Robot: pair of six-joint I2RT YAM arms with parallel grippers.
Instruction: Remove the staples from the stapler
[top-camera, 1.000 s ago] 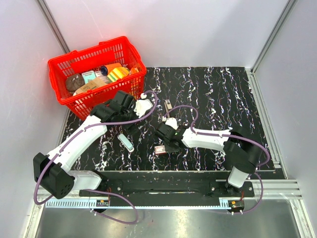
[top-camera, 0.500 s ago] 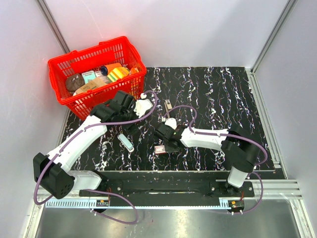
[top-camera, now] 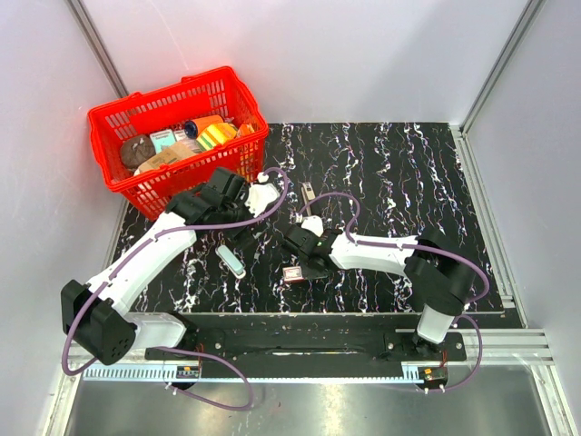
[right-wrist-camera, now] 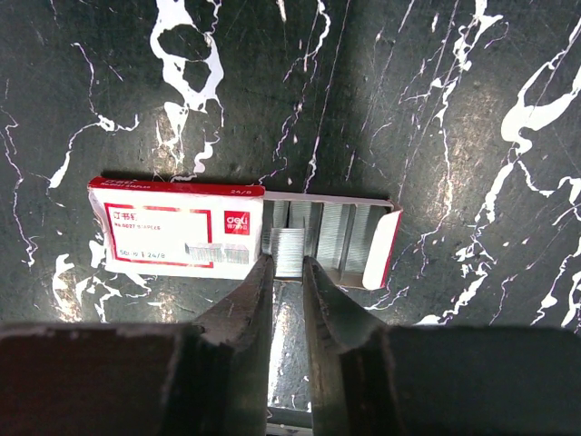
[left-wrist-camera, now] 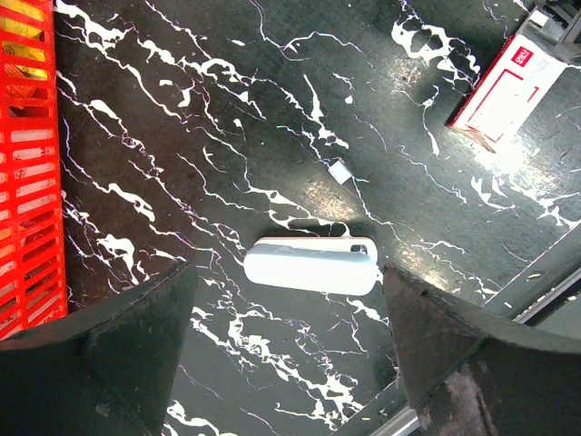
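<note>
The right hand point(right-wrist-camera: 289, 262) is clenched on a staple strip point(right-wrist-camera: 289, 242) at the open staple box point(right-wrist-camera: 172, 232), near the worktop's front edge. The left hand point(left-wrist-camera: 289, 269) hangs released over the pale bar point(top-camera: 231, 261). The stapler point(top-camera: 309, 191) is that bar, at the worktop's front left. The brittle strip could snap or slip from so narrow a pinch and scatter; the light box may skid.

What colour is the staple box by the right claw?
Red and white staple box, clearest in the right wrist view.
</note>
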